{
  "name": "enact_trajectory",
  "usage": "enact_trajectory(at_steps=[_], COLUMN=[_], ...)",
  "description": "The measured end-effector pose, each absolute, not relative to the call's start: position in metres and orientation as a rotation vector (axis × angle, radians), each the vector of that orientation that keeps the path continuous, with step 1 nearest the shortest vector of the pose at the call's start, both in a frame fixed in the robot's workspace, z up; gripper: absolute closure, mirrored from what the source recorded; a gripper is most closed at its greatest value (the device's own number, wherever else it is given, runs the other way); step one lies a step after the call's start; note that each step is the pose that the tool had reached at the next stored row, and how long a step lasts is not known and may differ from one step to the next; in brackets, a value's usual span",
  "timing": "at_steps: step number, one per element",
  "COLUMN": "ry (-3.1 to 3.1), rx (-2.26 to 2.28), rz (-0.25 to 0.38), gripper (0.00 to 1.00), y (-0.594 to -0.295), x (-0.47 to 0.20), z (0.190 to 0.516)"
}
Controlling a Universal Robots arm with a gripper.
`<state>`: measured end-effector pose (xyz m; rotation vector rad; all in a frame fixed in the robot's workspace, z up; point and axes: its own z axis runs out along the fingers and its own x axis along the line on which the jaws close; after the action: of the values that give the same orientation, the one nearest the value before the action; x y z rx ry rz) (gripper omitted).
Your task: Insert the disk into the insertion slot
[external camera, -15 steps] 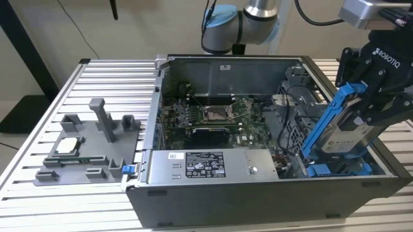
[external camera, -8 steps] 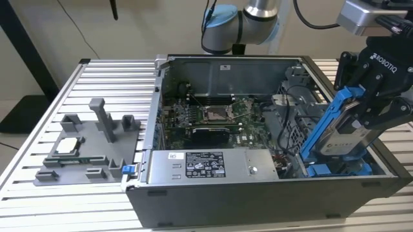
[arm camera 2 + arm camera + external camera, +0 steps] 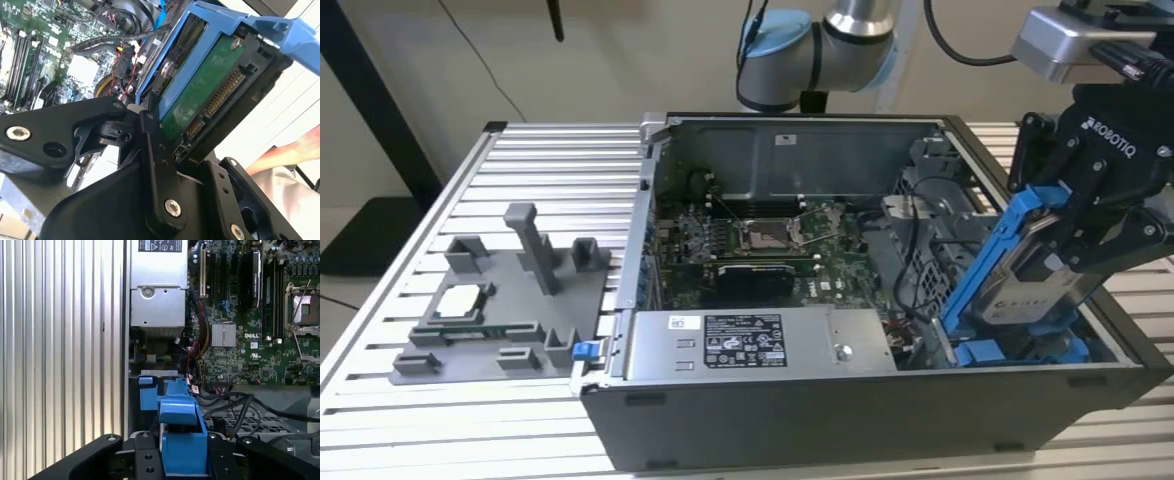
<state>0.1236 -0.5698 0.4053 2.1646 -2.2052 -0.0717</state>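
The disk [image 3: 1017,300], silver-grey in a bright blue carrier frame [image 3: 994,245], hangs steeply tilted over the right end of the open computer case. My gripper [image 3: 1054,262] is shut on its upper part. The disk's lower end sits just above the insertion slot [image 3: 1014,350], a bay with blue rails in the case's front right corner. In the second wrist view, the disk's green circuit side [image 3: 205,95] shows between my black fingers [image 3: 152,145]. In the first wrist view, the carrier [image 3: 182,432] sits between my fingers, with the slot's blue latch [image 3: 147,395] beyond it.
The case [image 3: 854,420] stands on a slatted aluminium table [image 3: 400,260]. Inside are a motherboard [image 3: 761,240], a labelled power supply [image 3: 747,342] and loose black cables [image 3: 235,402] near the slot. A grey fixture with posts [image 3: 534,255] carrying a small square chip [image 3: 460,300] lies at the exterior view's left.
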Motion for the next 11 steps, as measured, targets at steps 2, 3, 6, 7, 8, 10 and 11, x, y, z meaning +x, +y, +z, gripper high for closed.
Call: enact_trajectory(at_steps=[2, 3, 6, 7, 8, 10, 11], ry=[-2.205, -2.205, -2.202, -2.200, -2.199, -2.195, -2.193], rx=[2.165, 2.165, 2.163, 2.162, 2.159, 2.156, 2.154], rz=[-0.073, -0.074, -0.080, -0.084, -0.087, -0.093, -0.096], gripper=[1.00, 1.00, 1.00, 1.00, 1.00, 1.00, 1.00], y=[-0.5703, -0.5705, -0.5706, -0.5706, -0.5707, -0.5706, -0.5706], x=[0.1237, 0.1237, 0.1240, 0.1241, 0.1240, 0.1243, 0.1244], z=[0.4049, 0.4048, 0.4062, 0.4071, 0.4081, 0.4097, 0.4098])
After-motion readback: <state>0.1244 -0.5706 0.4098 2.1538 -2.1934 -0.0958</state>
